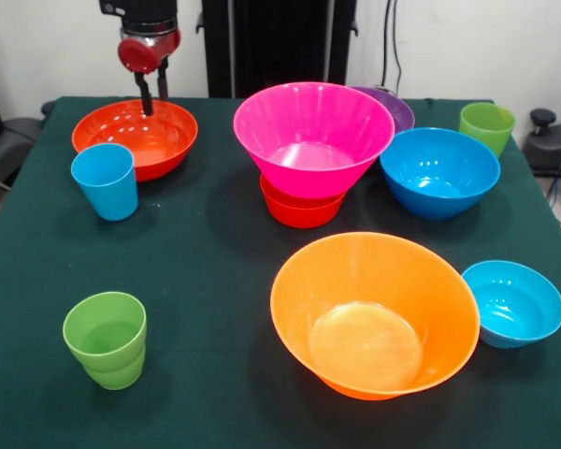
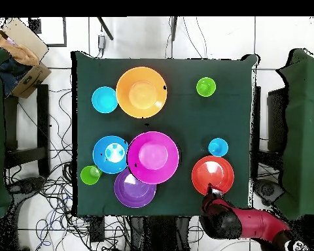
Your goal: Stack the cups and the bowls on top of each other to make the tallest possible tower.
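My gripper hangs at the far rim of the medium red-orange bowl, which rests on the table; in the overhead view the gripper is at that bowl's robot-side rim. The large pink bowl sits on the small red-orange bowl. The purple bowl is behind it and the blue bowl beside it. The large orange bowl and the small blue bowl stand in front. The sky blue cup and two green cups stand upright.
The dark green table has open cloth between the sky blue cup and the orange bowl. In the overhead view a cardboard box and loose cables lie off the table.
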`<action>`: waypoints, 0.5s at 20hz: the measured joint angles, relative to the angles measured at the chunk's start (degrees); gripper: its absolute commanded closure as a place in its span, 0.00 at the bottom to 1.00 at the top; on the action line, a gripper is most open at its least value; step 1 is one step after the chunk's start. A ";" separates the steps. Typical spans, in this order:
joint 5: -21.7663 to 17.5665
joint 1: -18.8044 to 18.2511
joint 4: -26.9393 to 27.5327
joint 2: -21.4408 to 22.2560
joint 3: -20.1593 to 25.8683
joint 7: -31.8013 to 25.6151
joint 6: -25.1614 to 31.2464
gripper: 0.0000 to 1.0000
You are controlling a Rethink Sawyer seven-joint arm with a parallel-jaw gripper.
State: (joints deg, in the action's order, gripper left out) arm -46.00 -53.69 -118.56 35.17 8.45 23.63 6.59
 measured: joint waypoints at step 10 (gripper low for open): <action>0.01 1.29 0.01 0.00 -0.52 0.00 0.00 0.00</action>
State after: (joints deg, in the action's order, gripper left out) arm -45.98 -52.40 -118.55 35.17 7.93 23.63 6.59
